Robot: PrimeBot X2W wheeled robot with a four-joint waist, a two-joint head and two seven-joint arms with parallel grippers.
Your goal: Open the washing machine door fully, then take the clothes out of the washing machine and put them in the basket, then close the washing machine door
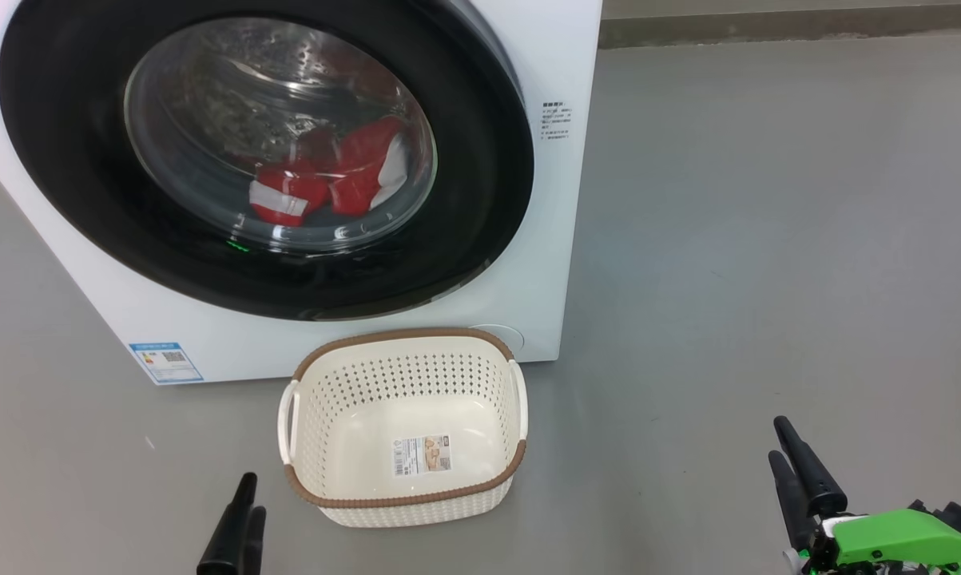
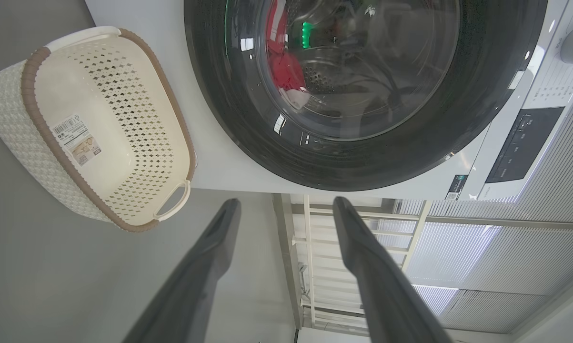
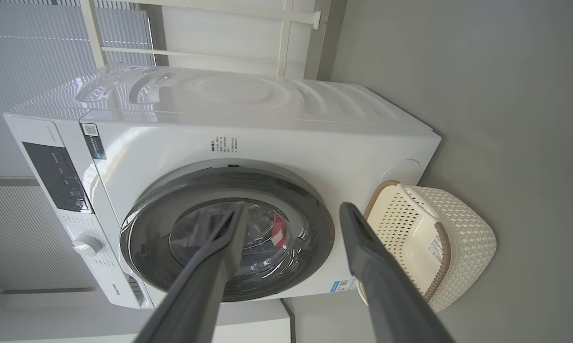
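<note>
The white washing machine point(image 1: 556, 263) stands at the upper left. Its door point(image 1: 480, 200), black-rimmed with a glass bowl, lies almost flat against the front and looks slightly ajar at its right edge. Red and white clothes point(image 1: 320, 184) show through the glass, low in the drum. The cream basket point(image 1: 416, 511) sits empty on the floor just before the machine. My left gripper point(image 1: 251, 495) is open near the basket's left front corner. My right gripper point(image 1: 777, 439) is open, well to the basket's right. The wrist views show the door point(image 2: 210, 71) point(image 3: 315, 228), clothes point(image 2: 286, 66) and basket point(image 3: 467, 228).
Grey floor point(image 1: 768, 239) spreads wide to the right of the machine, up to a wall base point(image 1: 768, 28). A blue label point(image 1: 164, 362) marks the machine's lower left front. The dark control panel point(image 3: 57, 176) and a knob point(image 3: 87, 245) sit above the door.
</note>
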